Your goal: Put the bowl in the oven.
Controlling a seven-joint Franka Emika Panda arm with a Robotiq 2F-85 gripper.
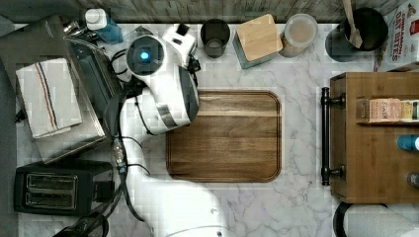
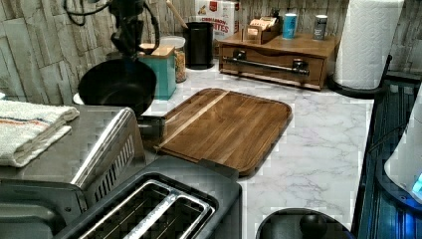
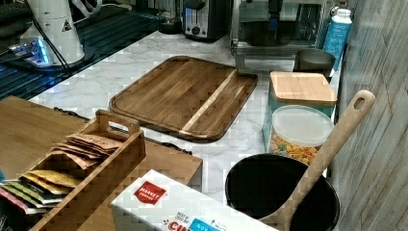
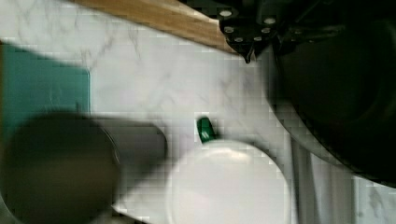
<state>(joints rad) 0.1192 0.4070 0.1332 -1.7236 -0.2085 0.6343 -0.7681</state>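
Note:
The black bowl point(image 2: 117, 85) hangs tilted on its side, with my gripper point(image 2: 130, 52) shut on its upper rim. It is in the air just above the front of the steel oven point(image 2: 74, 134), whose glass door point(image 3: 267, 47) is dropped open. The door's bar handle end point(image 2: 149, 127) pokes out below the bowl. In the wrist view the bowl point(image 4: 345, 93) sits dark and close against the gripper point(image 4: 264, 44). In the top view my arm point(image 1: 163, 84) covers the space in front of the oven point(image 1: 69, 143).
A folded towel point(image 1: 47, 96) lies on the oven. The black toaster point(image 1: 52, 187) stands beside it. A dark cup point(image 1: 215, 37), a blue bottle point(image 1: 101, 24), a teal wooden-lidded tin point(image 1: 257, 39) and a jar point(image 1: 299, 33) line the wall. A wooden cutting board point(image 1: 225, 136) lies mid-counter.

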